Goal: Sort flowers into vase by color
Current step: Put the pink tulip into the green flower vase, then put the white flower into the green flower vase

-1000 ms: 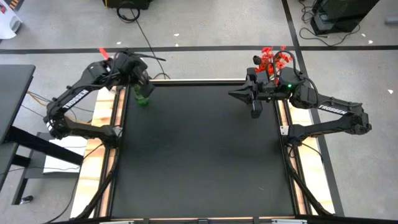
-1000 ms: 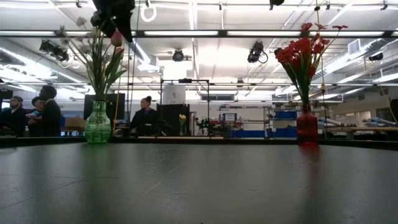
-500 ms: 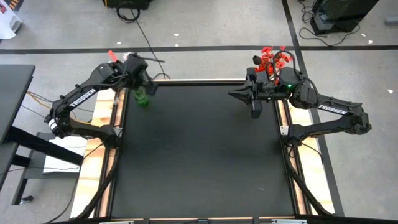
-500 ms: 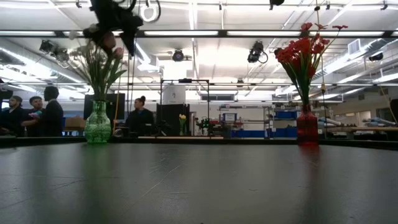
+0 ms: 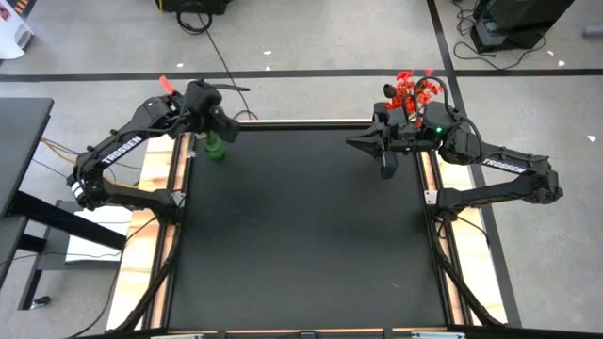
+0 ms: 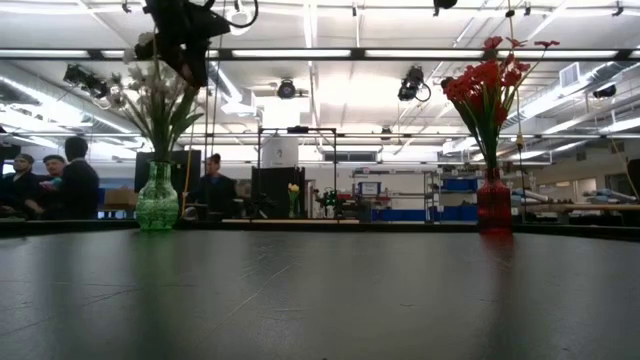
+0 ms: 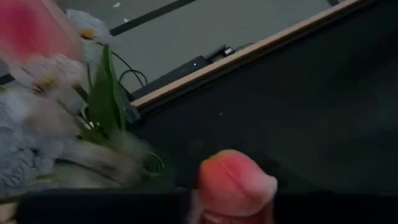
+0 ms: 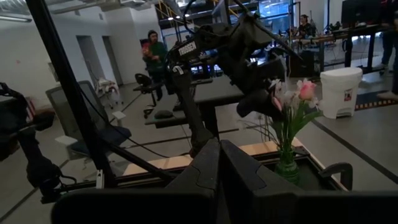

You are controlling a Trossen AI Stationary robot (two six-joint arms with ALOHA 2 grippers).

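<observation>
Four cameras: one overhead, one at table level, one on each wrist.

The high view looks straight down on the whole black table (image 5: 301,226), taking in the green vase (image 5: 216,149) at the left far corner and the red flowers (image 5: 415,89) at the right one. The low view looks level across the tabletop into the room, sharing that green vase (image 6: 157,198) and the red vase (image 6: 494,202). The left wrist view sits very close over blurred blooms and a pink bud (image 7: 236,185). The right wrist view faces across the table to the same green vase (image 8: 287,167).
</observation>
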